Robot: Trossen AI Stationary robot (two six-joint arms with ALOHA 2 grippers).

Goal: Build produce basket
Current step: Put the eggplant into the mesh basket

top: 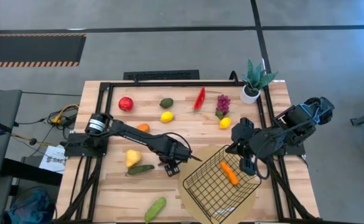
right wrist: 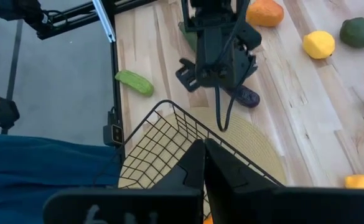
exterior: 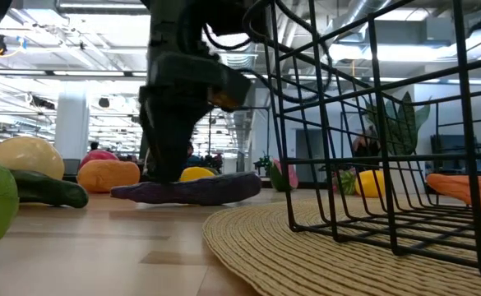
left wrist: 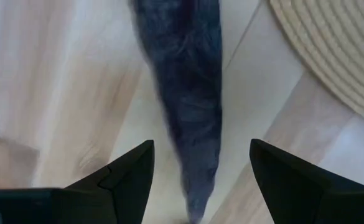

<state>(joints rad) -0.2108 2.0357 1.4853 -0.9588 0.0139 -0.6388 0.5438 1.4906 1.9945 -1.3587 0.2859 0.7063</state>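
One piece of produce, an orange toy carrot, lies so far in the black wire-mesh rectangular basket, which sits on a round tan woven mat at the near edge of the wooden table. The right claw waits at the basket's rim with fingers pressed together. Beside the mat the left claw hangs spread over the dark purple toy aubergine on the table, so the pick-up seems in hand: next, lower and pinch it.
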